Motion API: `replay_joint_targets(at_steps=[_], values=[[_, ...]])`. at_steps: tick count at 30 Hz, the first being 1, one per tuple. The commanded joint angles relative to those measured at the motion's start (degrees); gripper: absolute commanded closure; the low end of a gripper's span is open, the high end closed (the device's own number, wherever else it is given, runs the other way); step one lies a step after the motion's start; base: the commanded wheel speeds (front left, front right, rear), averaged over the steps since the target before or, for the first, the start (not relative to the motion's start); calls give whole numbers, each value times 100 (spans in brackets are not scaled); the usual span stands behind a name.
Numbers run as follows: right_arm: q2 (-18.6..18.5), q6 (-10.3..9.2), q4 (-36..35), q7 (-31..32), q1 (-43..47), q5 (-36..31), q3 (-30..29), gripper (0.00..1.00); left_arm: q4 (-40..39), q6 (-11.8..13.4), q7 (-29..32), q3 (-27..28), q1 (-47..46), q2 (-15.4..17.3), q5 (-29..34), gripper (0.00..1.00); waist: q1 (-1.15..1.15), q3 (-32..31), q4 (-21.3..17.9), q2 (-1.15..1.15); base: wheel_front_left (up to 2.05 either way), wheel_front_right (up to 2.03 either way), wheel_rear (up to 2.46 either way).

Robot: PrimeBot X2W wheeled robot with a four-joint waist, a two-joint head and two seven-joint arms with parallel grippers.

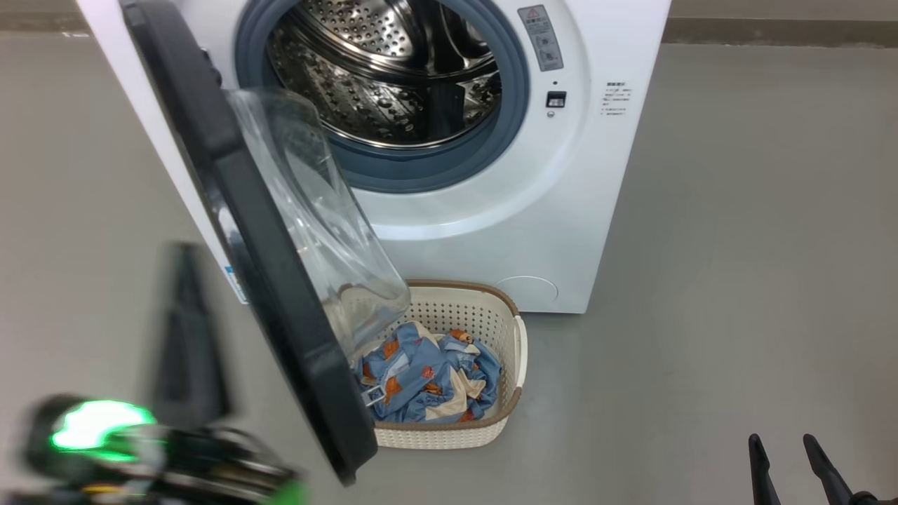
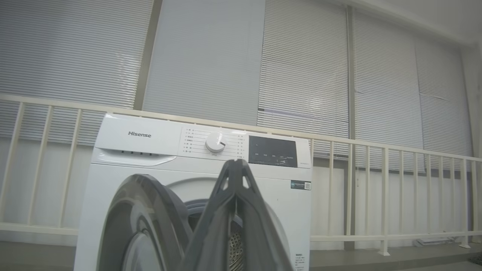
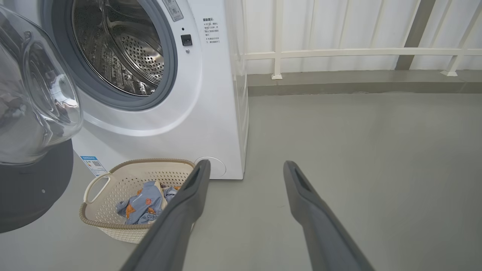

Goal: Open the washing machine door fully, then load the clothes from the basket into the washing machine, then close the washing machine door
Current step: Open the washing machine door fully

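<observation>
The white washing machine point(image 1: 491, 210) shows its steel drum point(image 1: 393, 70). Its door point(image 1: 231, 210), black-rimmed with a clear glass bowl point(image 1: 316, 231), stands swung out, and its lower edge hangs over the left part of the basket point(image 1: 520, 344). The clothes point(image 1: 428, 375), blue with orange prints, lie in that cream basket on the floor before the machine. My left gripper point(image 1: 186, 259) is blurred and shut on nothing, to the left of the door's outer face. In the left wrist view its fingers point(image 2: 235, 177) meet at the tip. My right gripper point(image 3: 246, 167) hangs open, right of the basket point(image 3: 94, 222).
Grey floor point(image 1: 736, 280) spreads wide to the right of the machine. A white railing point(image 3: 339, 52) and a low kerb run behind the machine, with window blinds point(image 2: 301, 67) above. The control panel and dial point(image 2: 215, 142) face the left wrist camera.
</observation>
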Motion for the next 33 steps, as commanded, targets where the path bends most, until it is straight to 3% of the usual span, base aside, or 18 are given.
replay_joint_targets(at_steps=[1, 5, 11, 24, 33], values=[[-80, 36, -103, -69, -80, 43, 167, 0, -203, -61, 9, -239, -194, 58, 7, 100, 0, -15, 63, 0, 0, 0, 0], [-80, 36, -80, -69, -137, 63, 209, 0, -8, -75, 413, -1335, -85, 58, -151, 100, 0, -28, 96, 0, 0, 0, 0], [-80, 36, -70, -69, -139, 136, 256, 0, 945, 319, 861, -2032, 96, 58, -542, 100, 0, -1, 179, 0, 0, 0, 0], [-80, 36, -51, -69, -200, 109, 294, 0, 2563, 724, 437, -2235, -313, 58, -1176, 100, 0, 101, 235, 0, 0, 0, 0], [-80, 36, -66, -69, -184, 129, 258, 0, 2849, 1031, 251, -2280, -545, 58, -1331, 100, 0, 202, 308, 0, 0, 0, 0]])
